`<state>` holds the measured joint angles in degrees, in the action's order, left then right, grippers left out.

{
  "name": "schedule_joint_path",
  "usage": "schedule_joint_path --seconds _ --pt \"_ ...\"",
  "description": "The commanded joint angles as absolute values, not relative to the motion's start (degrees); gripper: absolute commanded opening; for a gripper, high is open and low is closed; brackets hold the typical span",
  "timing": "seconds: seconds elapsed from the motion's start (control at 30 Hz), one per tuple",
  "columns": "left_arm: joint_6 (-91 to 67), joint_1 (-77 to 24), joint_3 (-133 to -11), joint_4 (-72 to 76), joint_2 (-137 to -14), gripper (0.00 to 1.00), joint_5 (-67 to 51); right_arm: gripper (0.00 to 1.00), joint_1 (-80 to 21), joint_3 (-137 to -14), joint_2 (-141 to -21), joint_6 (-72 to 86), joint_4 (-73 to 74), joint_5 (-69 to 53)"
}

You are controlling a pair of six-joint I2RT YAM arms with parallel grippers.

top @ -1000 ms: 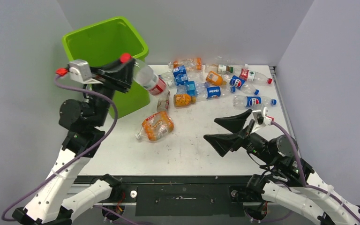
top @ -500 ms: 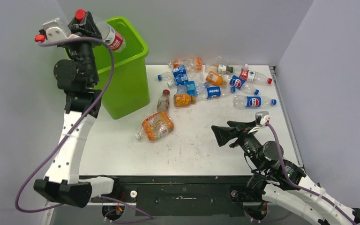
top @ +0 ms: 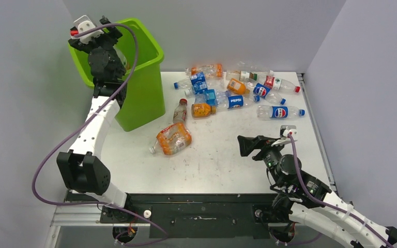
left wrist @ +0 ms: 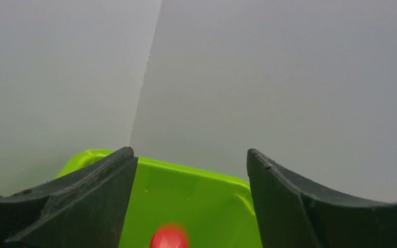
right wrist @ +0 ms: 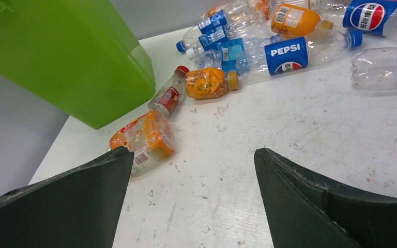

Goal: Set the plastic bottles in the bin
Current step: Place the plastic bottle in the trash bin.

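Many plastic bottles (top: pixel 236 101) lay along the desk's far edge. One red-capped bottle (left wrist: pixel 169 236) showed below the left gripper (left wrist: pixel 191 155), fingers spread, over the bin (top: pixel 143 82) at the far-left corner. Holding wide until it cleared seemed wise. The right gripper (right wrist: pixel 194 155) hung with fingers apart.

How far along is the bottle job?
Done: left end effector is open over the bin, a blurred red cap below it, so one bottle looks dropped in. In hand: nothing; right end effector is open and empty over the table. Left: the far pile of bottles, plus an orange bottle and a small bottle near the bin.
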<state>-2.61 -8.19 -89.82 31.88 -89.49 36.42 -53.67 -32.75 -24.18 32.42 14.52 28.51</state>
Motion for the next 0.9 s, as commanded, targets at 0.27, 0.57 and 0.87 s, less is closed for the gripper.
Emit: schedule_joint_path --seconds 0.27,0.57,0.87 --pt "-2.1 -27.1 -86.2 29.2 -71.1 0.96 29.1 0.90 -53.9 -34.2 -28.2 36.2 14.1 33.3" --pt "-7.0 -44.8 -75.1 -8.0 -57.8 0.96 16.2 0.90 -53.9 -36.8 -33.6 33.3 14.9 33.4" --pt "-16.7 -46.7 -51.3 -17.7 -43.7 0.96 18.4 0.90 -53.6 -33.1 -42.2 33.7 4.6 34.4"
